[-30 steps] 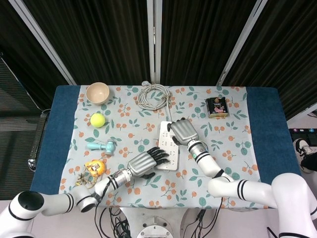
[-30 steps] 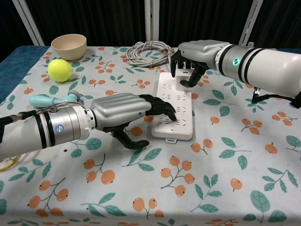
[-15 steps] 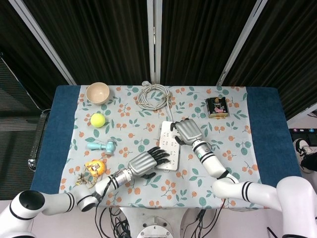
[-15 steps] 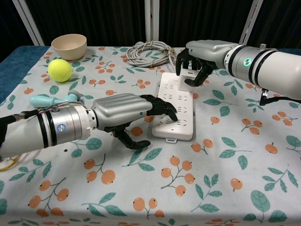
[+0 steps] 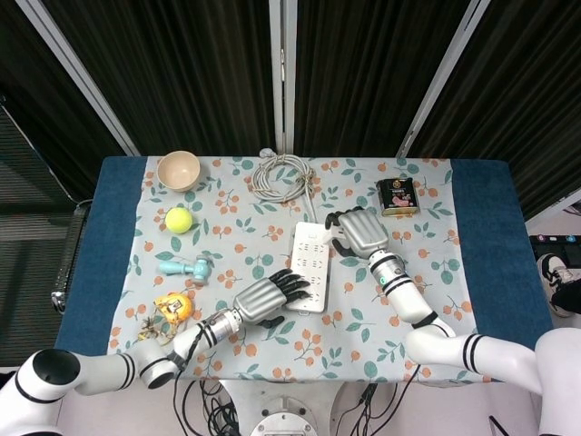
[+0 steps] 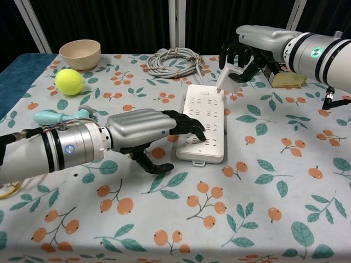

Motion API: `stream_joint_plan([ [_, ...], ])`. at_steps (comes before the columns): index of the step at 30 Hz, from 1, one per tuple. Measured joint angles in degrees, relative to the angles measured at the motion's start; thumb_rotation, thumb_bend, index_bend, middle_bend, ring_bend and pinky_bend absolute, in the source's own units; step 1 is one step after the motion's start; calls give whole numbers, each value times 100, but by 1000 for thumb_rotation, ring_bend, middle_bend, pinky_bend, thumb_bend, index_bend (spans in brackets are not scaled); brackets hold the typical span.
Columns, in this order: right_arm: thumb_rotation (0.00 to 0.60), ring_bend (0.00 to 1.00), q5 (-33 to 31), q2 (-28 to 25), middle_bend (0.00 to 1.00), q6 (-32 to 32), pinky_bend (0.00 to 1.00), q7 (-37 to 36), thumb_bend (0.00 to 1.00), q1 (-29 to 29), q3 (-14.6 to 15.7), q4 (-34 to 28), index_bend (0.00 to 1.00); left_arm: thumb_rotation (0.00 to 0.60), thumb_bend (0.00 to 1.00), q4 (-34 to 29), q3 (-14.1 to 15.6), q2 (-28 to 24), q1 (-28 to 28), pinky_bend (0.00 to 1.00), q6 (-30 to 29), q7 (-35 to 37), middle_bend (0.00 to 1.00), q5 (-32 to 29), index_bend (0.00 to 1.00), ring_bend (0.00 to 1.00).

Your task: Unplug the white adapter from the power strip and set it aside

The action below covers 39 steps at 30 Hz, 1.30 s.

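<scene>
Adapter (image 6: pixel 229 78), white, pinched in my right hand (image 6: pixel 245 50) above the power strip (image 6: pixel 204 121); my left hand's (image 6: pixel 143 131) fingers press the strip.

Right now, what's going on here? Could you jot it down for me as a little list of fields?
left hand: presses down on the near end of the power strip
right hand: holds the white adapter
adapter: lifted clear of the strip, tilted, prongs showing
strip: flat on the floral cloth, sockets bare
nearby: coiled cable, bowl, tennis ball, dark tin
</scene>
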<state>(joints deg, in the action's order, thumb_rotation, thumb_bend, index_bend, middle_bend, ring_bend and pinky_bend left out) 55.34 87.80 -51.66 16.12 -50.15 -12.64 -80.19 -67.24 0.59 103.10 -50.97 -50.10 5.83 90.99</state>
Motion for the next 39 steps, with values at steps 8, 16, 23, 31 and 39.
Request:
stream_joint_plan([
  [8,600,399,-354,-831,710,256,290,17,405,191,67,-651,885,600,374,-475,-84,-324,169,87,-510,-204,170,50,179,47],
  [16,600,239,-1076,-1142,569,1712,114,-548,399,96,140,-794,631,600,354,-1077,-222,-796,517,85,-1126,-453,170,-18,179,47],
  [23,600,0,-1530,-1224,186,2138,0,-801,324,-235,303,-607,20,600,336,-1354,-309,-1132,807,84,-1452,-580,170,-168,174,47],
  [31,600,0,-1536,-1586,17,1731,0,-827,303,-215,425,-948,0,600,318,-1478,-411,-1663,1223,80,-1820,-570,165,-464,171,47],
  [39,600,0,-532,-2103,73,352,0,-893,312,470,474,-1609,0,600,296,-1572,-466,-2615,2030,71,-2438,-451,165,-987,170,47],
])
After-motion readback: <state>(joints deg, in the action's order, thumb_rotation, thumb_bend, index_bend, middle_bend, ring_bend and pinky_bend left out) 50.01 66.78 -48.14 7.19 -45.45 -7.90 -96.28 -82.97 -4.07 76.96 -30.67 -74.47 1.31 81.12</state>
